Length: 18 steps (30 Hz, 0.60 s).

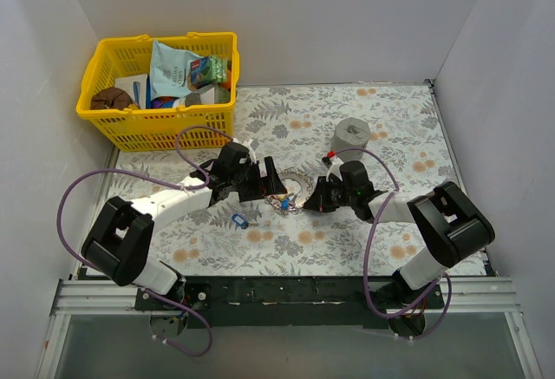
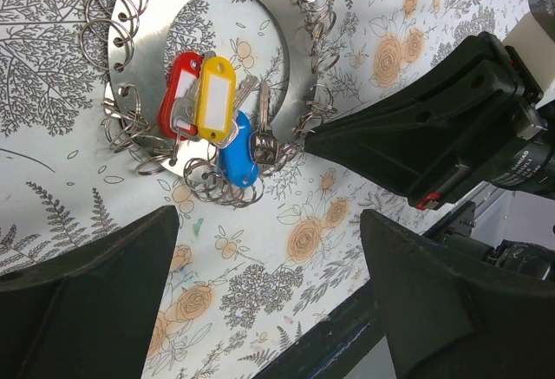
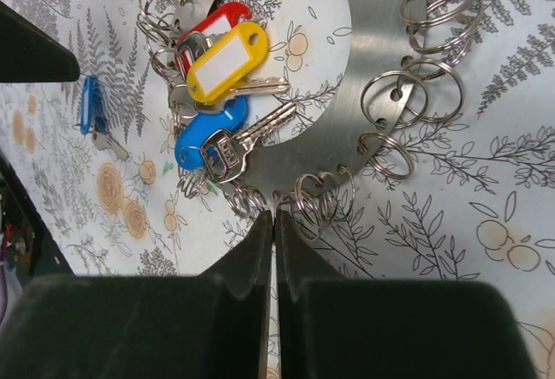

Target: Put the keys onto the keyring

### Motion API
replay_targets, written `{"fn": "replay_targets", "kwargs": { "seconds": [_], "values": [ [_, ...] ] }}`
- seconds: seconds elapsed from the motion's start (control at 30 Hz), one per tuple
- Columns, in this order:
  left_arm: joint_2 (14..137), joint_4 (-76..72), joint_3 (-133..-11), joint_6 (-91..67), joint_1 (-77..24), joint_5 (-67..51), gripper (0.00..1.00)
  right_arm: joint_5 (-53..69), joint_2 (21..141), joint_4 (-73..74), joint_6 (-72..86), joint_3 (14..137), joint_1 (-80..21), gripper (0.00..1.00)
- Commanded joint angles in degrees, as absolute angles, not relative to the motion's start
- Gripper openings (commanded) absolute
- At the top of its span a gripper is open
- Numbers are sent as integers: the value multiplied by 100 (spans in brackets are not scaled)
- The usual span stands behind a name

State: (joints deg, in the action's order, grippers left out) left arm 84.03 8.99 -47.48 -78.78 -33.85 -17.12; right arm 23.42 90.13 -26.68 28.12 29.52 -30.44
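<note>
The keyring (image 3: 364,93) is a flat silvery loop fringed with small split rings, lying on the flowered cloth (image 1: 295,190) (image 2: 295,58). Red (image 2: 178,93), yellow (image 2: 215,97) and blue (image 2: 237,158) tagged keys bunch at its near rim, and they also show in the right wrist view (image 3: 227,60). One more blue key (image 3: 89,106) lies loose to the left (image 1: 238,220). My right gripper (image 3: 275,214) is shut, its tips pinching the keyring's rim at a split ring (image 1: 310,201). My left gripper (image 2: 270,214) stands open and empty just short of the key bunch (image 1: 263,179).
A yellow basket (image 1: 160,123) of packets stands at the back left. A grey cylinder (image 1: 353,133) stands behind my right gripper. The table's dark front edge (image 2: 347,336) runs well away from the left gripper.
</note>
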Motion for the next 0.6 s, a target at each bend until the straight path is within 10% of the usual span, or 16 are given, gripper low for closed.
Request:
{"fn": "replay_targets", "kwargs": {
  "seconds": [0.0, 0.57],
  "values": [
    [8060, 932, -4799, -7726, -3349, -1608, 86, 2189, 8965, -2584, 2619, 3138, -3023, 1],
    [6830, 203, -4781, -7023, -3349, -2029, 84, 2733, 6971, -1116, 398, 4060, -3023, 1]
  ]
}}
